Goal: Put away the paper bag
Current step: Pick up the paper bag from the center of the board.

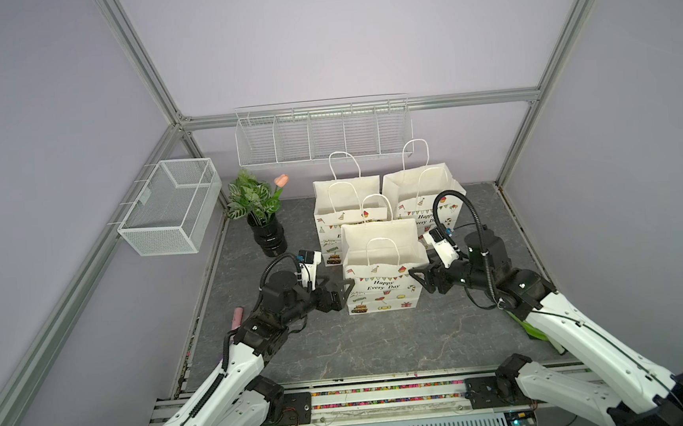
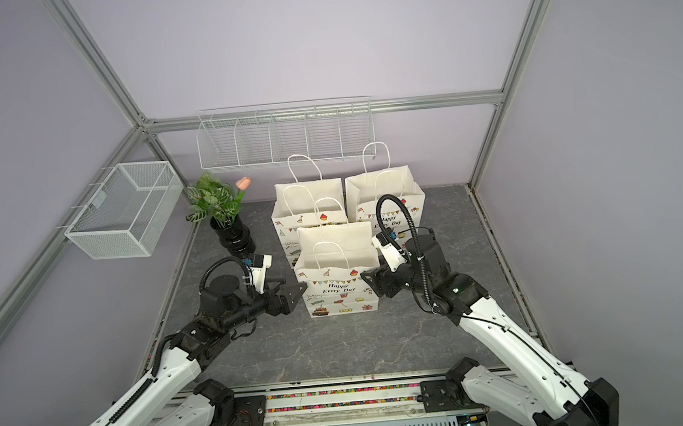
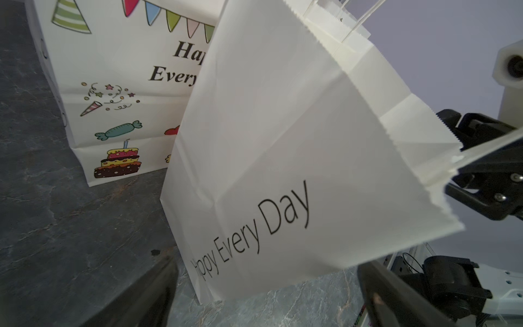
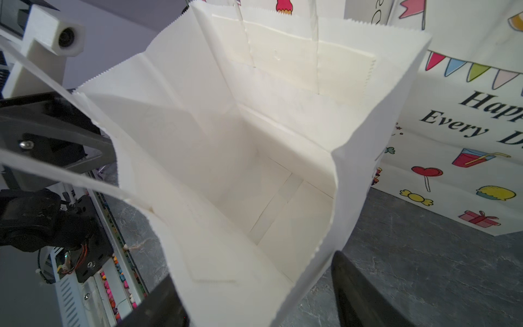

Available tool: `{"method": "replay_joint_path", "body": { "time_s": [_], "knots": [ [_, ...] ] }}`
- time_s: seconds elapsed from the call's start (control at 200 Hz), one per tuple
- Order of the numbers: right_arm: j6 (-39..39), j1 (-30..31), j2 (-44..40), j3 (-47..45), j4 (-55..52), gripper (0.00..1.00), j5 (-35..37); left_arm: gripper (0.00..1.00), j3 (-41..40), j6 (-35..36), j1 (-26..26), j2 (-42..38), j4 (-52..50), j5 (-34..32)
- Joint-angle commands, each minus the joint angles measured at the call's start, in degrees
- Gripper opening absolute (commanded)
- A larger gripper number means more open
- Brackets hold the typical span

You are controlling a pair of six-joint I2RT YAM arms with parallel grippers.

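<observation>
One open white party-print paper bag (image 1: 382, 289) foremost on our grey marbled tabletop (image 1: 361, 344), left pincer (image 1: 343, 288) spread wide at its left side, right pincer (image 1: 418, 280) spread at its right side.

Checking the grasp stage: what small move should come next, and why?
Probably close the right gripper on the side wall of the front bag: the jaws stand open astride its rim, and the left gripper is open at the opposite side.
</observation>
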Motion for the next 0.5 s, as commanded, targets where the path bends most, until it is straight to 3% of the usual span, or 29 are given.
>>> {"method": "replay_joint_path", "body": {
  "time_s": [0.0, 0.495],
  "knots": [
    [-1.16, 0.4, 1.13, 1.1, 2.29, 0.68, 0.25, 0.99, 1.11, 1.23, -0.62, 0.9, 2.51, 1.15],
    [-0.84, 0.91, 0.56, 1.33, 2.64, 0.26, -0.87, 0.95, 3.53, 2.03, -0.86, 2.75, 3.66, 1.58]
  ]
}}
